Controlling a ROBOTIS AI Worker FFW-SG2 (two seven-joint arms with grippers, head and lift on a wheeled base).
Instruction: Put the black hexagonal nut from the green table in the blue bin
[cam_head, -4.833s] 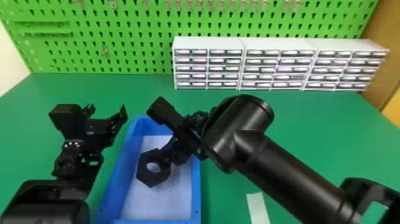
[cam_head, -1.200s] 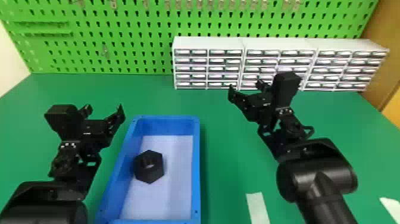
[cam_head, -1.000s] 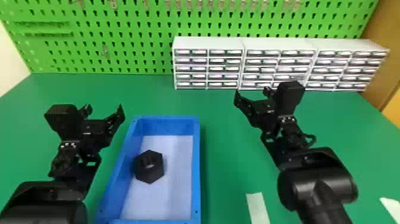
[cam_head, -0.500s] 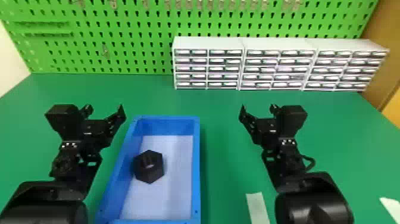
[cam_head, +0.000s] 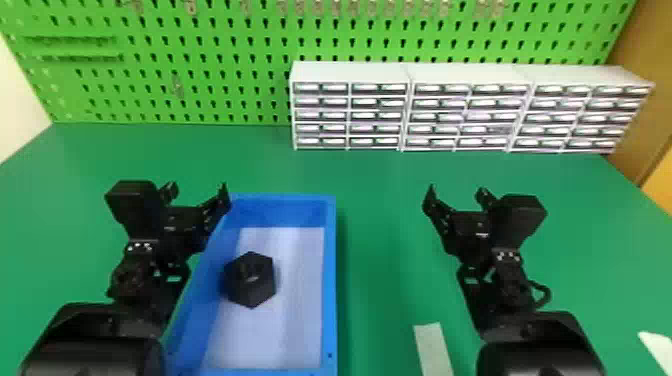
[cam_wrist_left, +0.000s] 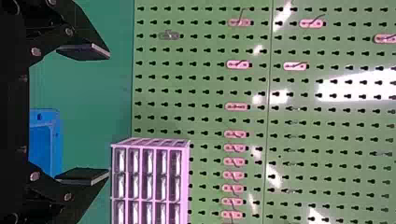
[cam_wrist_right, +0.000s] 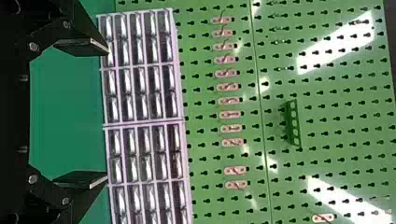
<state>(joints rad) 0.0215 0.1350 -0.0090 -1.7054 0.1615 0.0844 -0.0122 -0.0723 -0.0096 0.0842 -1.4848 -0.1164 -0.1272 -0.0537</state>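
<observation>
The left tool (cam_head: 197, 194) stands wide apart and empty beside the blue bin (cam_head: 331, 280), one finger appearing over the rim near a far corner (whether it touches there, I cannot tell). In the left wrist view, the two flat fingers (cam_wrist_left: 84, 175) have a broad gap between them, with nothing clamped. The right tool (cam_head: 456, 196) is likewise spread wide over the worktop (cam_head: 380, 250), well apart from the bin on its right side, and its wrist view shows nothing between its flat fingers (cam_wrist_right: 80, 179) either. The black hexagonal nut (cam_head: 251, 280) lies inside the bin, nearer the left wall than the right, and neither tool touches it. White drawer units (cam_head: 350, 72) stand at the back, before a green pegboard (cam_head: 250, 90).
</observation>
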